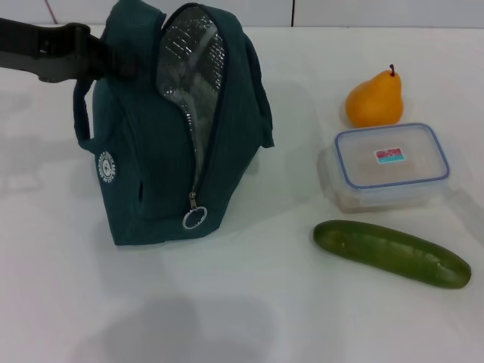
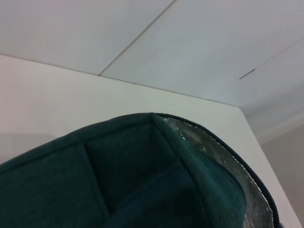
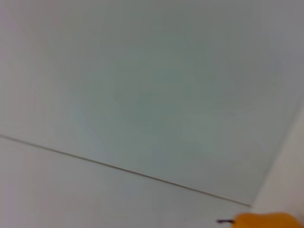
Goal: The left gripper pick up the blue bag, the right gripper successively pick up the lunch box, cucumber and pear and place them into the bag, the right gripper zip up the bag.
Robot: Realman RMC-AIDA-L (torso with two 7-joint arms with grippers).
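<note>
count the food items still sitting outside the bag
3: the pear at the far right, the lunch box just in front of it, and the cucumber nearest the robot. The bag stands unzipped to their left; its inside isn't fully visible.

I see bag (image 1: pixel 162 162): matt woven cloth, dark teal, crinkled silver foil lining (image 1: pixel 193 60), metal ring zip pull (image 1: pixel 194 218). Lunch box (image 1: pixel 389 166): clear glossy plastic, blue-rimmed lid. Cucumber (image 1: pixel 391 252): smooth, slightly shiny skin, faint bumps. Pear (image 1: pixel 374 98): smooth, dull-sheen skin. Desk (image 1: pixel 249 302): white, smooth, semi-gloss. Left arm (image 1: pixel 53 51): matt black casing.
</note>
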